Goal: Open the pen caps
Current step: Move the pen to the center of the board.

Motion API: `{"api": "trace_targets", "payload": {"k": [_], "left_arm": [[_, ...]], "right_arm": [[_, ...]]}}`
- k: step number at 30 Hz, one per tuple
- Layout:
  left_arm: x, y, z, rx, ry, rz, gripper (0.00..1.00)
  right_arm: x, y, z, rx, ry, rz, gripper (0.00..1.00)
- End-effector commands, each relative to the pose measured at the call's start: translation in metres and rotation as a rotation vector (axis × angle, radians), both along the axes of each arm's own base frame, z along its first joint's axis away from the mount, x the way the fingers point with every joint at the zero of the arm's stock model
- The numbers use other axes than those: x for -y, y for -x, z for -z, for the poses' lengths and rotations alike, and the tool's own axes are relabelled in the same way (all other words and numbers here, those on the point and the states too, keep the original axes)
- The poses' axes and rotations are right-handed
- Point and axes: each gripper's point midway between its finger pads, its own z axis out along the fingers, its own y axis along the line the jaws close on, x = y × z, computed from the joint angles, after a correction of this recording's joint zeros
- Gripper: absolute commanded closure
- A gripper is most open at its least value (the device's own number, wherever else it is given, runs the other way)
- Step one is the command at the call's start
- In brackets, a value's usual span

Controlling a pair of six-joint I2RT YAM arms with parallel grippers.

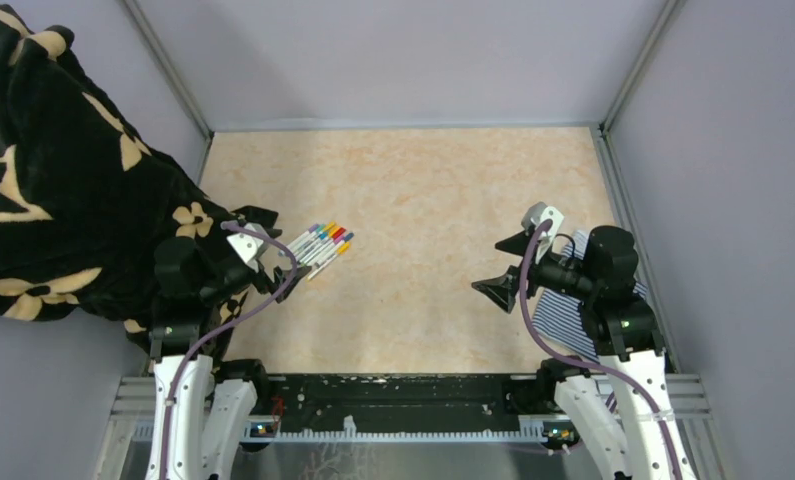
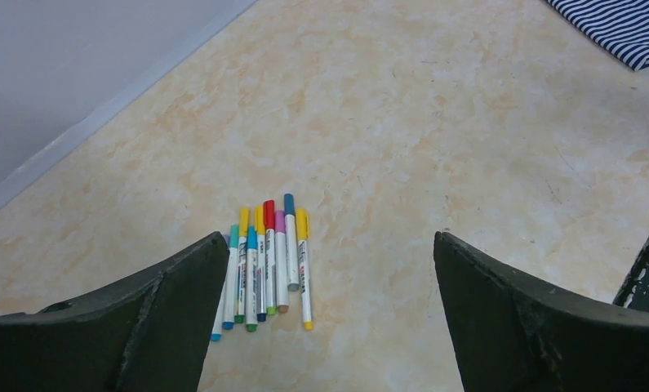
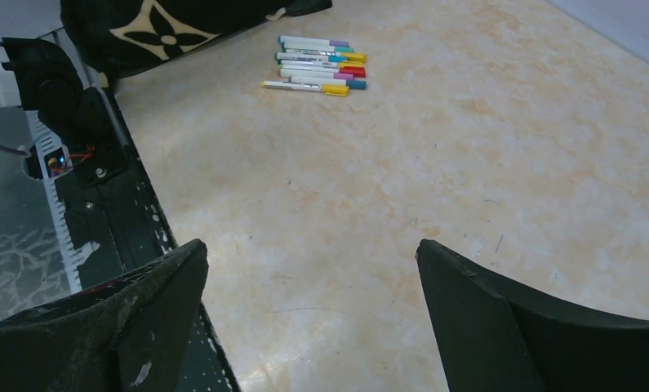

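Pens [image 2: 264, 263] bunched just ahead of left pincer [image 2: 329, 245] — jaws wide, no contact.

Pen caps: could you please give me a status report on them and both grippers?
Left gripper open, empty. Right gripper open, empty. Pens bunched, pen caps on. Nothing blocking.

Nothing legible here. The pens [image 2: 265, 265] carry small dark and red print along their white barrels, but it's too tiny and blurred to read a word.

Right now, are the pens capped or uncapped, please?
Capped: the pens lie side by side with coloured caps fitted; none lies loose.
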Motion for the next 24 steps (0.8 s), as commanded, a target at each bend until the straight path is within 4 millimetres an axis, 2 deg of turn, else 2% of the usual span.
{"api": "trace_targets", "payload": {"k": [1, 7, 16, 24], "left_arm": [[0.002, 0.003, -0.01, 0.039, -0.005, 0.027, 0.0], [-0.009, -0.01, -0.011, 0.044, 0.0, -0.064, 0.0], [-0.024, -0.034, -0.001, 0.047, -0.044, -0.146, 0.0], [-0.03, -0.059, 0.015, -0.063, -0.089, -0.156, 0.0]], "right_arm": [[-0.004, 0.001, -0.038, 0.152, -0.022, -0.032, 0.01], [-0.003, -0.006, -0.026, 0.212, 0.025, -0.05, 0.01], [0.009, -0.047, -0.006, 0.112, 0.057, 0.098, 0.01], [0.02, -0.086, 0.012, -0.014, 0.102, 0.235, 0.01]]}}
